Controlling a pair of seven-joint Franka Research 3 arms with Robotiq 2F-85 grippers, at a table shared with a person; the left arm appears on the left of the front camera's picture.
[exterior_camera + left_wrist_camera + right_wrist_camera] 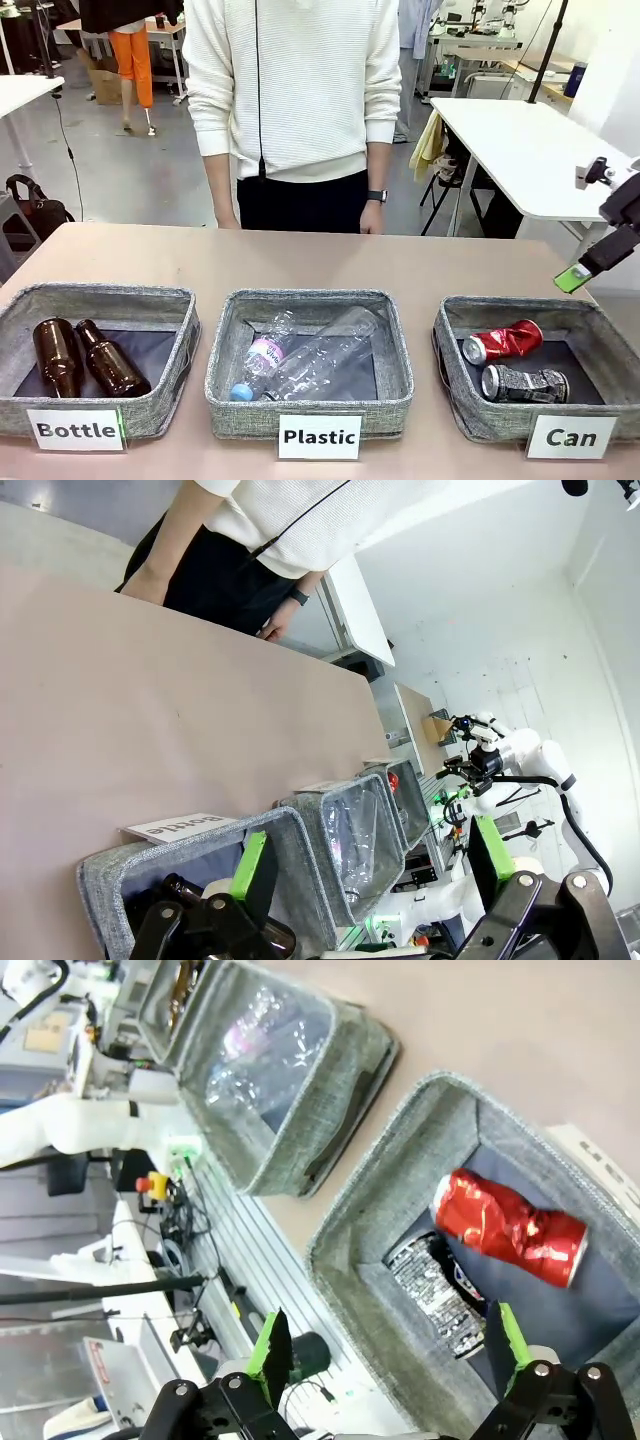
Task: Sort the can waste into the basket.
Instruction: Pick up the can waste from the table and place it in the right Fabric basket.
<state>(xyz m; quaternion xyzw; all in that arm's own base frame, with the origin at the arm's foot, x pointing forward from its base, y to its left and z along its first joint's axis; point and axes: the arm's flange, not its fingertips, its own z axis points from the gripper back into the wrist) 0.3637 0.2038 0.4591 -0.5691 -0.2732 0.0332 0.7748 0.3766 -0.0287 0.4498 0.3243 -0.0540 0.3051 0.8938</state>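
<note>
Two crushed cans lie inside the grey "Can" basket [450,350] at the right end of the table: a shiny red can [503,342] behind and a black-and-silver can [525,384] in front of it. My right gripper [582,270] hangs above the basket's far right corner. In the right wrist view the right gripper [388,1345] stands open and empty over the Can basket [370,1210], with the red can [510,1228] and the patterned can [435,1295] below. My left gripper [370,858] is open and empty above the "Bottle" basket [190,855].
The "Plastic" basket [310,410] in the middle holds clear bottles, and the "Bottle" basket [100,300] at the left holds two brown glass bottles [85,358]. A person [300,100] stands at the far side, hands at the table's far edge.
</note>
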